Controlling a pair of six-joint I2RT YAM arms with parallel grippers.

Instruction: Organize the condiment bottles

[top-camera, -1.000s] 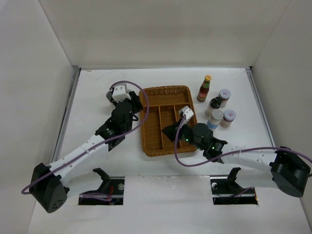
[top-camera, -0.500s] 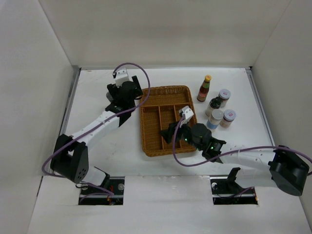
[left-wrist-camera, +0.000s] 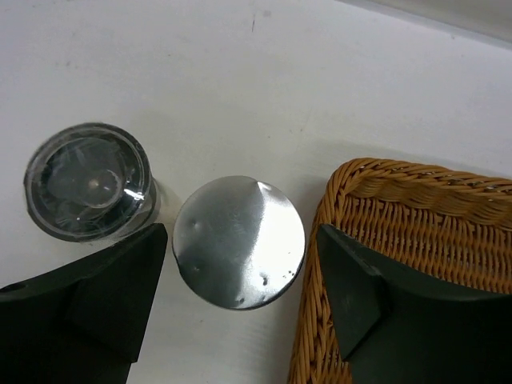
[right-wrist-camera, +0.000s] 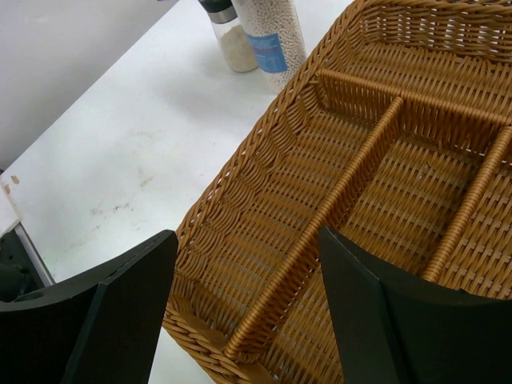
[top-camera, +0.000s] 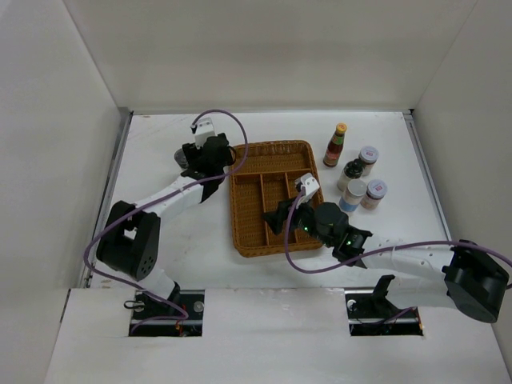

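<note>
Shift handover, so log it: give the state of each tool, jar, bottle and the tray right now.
wicker tray: visible compartments empty.
silver-lid jar: upright, lidded, beside the tray.
dark-rimmed jar: upright, lidded.
red sauce bottle: upright, capped.
four right-side jars: upright, lidded.
left tool: open, straddling silver-lid jar, not touching.
right tool: open, empty, over wicker tray.

No text can really be made out anywhere, tbh. The print on the blue-labelled jar [right-wrist-camera: 270, 38] is blurred to nothing, and the red sauce bottle [top-camera: 334, 149] label is too small to be read.
</note>
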